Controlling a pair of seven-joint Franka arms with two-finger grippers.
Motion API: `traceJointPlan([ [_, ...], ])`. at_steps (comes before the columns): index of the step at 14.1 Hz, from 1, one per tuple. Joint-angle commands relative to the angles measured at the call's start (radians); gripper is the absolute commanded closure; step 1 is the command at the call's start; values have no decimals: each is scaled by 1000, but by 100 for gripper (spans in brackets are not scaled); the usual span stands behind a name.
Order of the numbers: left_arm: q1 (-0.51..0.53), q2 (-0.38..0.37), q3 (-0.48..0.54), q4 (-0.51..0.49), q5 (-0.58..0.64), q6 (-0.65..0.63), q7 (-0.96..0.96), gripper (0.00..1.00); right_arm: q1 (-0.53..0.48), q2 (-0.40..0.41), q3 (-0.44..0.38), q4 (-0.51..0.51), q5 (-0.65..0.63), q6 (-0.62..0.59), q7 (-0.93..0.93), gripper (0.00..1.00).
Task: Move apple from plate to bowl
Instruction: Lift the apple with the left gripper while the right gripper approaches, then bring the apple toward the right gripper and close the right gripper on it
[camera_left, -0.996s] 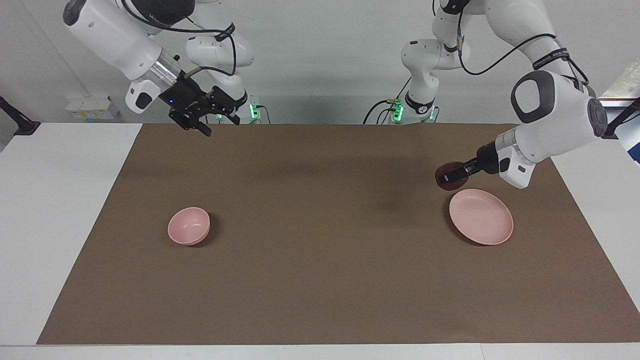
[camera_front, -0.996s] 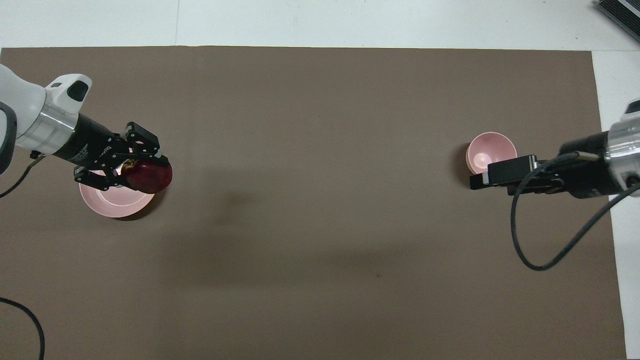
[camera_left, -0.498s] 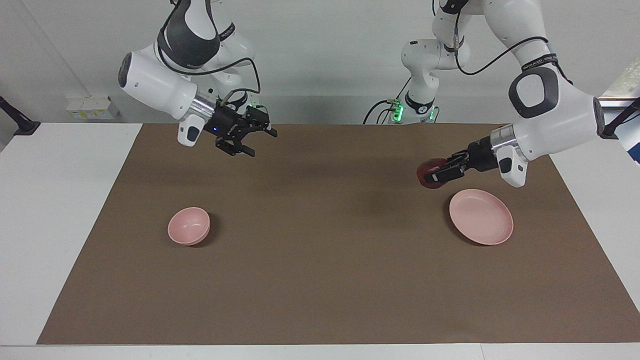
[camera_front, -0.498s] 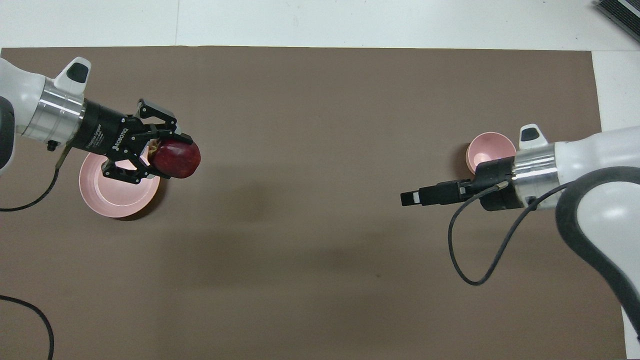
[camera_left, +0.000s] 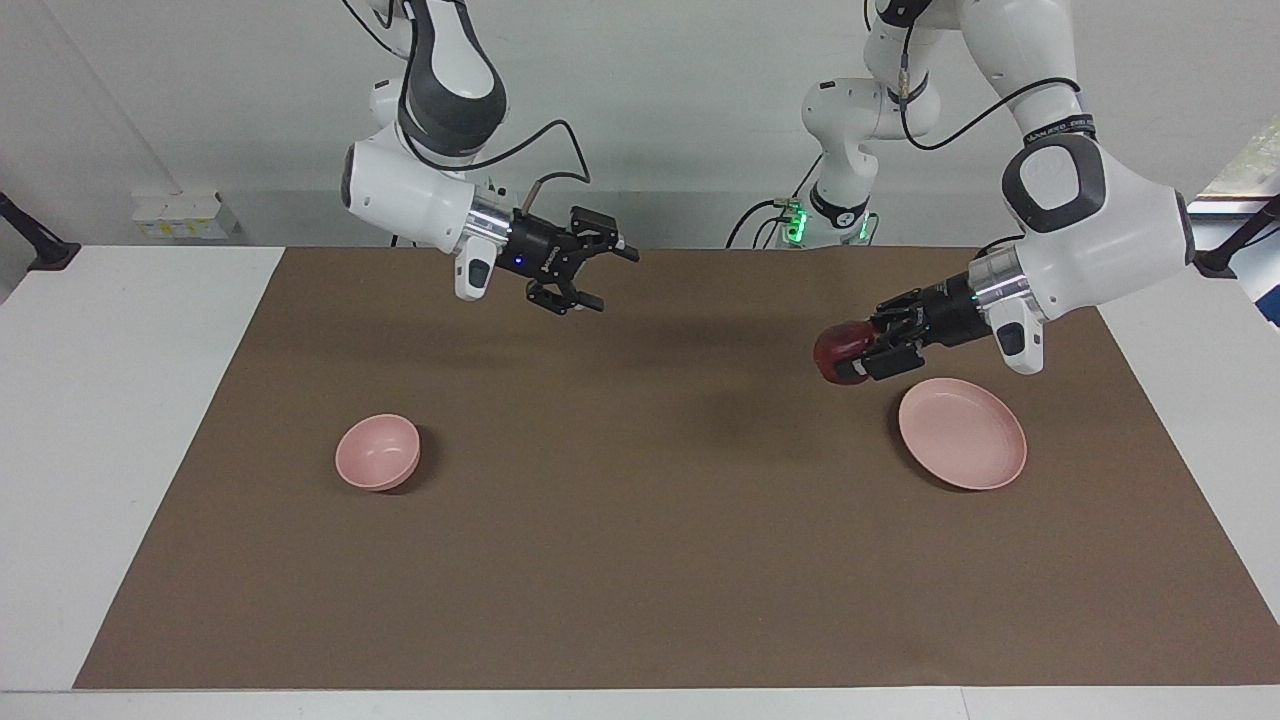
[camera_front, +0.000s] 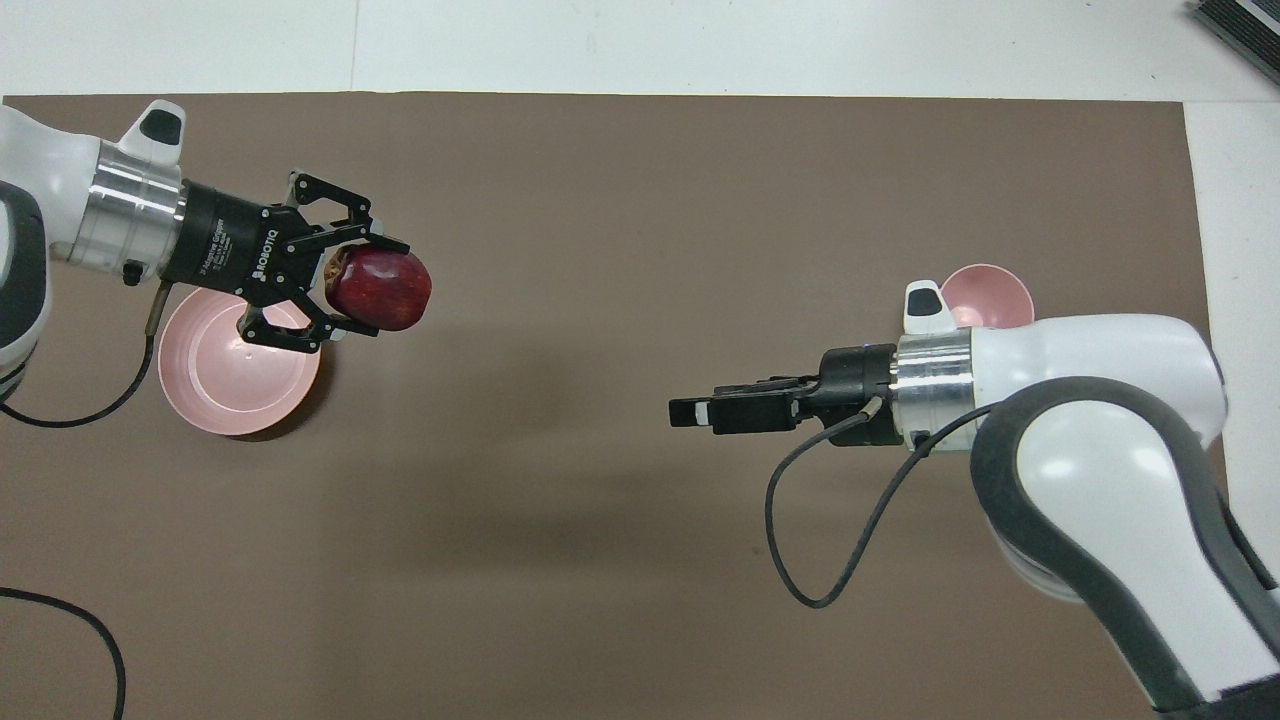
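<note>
Above the brown mat (camera_left: 640, 520), the left gripper (camera_left: 858, 352) clamps one apple (camera_left: 834, 352) beside one plate (camera_left: 962, 433). The right gripper (camera_left: 590, 272) hangs over the mat with fingers apart; one bowl (camera_left: 377, 452) sits empty.

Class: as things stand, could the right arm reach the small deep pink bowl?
Probably yes: the right gripper is open and holds nothing, and only bare brown mat surrounds the small deep pink bowl.

Right arm hides part of bowl (camera_front: 985, 288) in overhead view.
</note>
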Motion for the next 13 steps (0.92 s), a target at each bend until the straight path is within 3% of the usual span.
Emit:
traceJointPlan([
  [1, 12, -10, 0, -13, -46, -26, -35, 100, 1, 62, -3, -23, 205, 23, -247, 0],
  [6, 13, -50, -9, -84, -231, -52, -40, 100, 72, 110, -3, -17, 490, 33, -381, 0],
  [9, -23, -68, -15, -116, -270, -58, -40, 100, 140, 117, -3, -12, 675, 77, -411, 0],
  [11, -26, -76, -15, -185, -400, -49, -40, 100, 174, 117, -3, -8, 720, 114, -419, 0],
  [13, -29, -80, -16, -200, -434, -47, -38, 100, 177, 114, -3, -3, 764, 121, -419, 0],
])
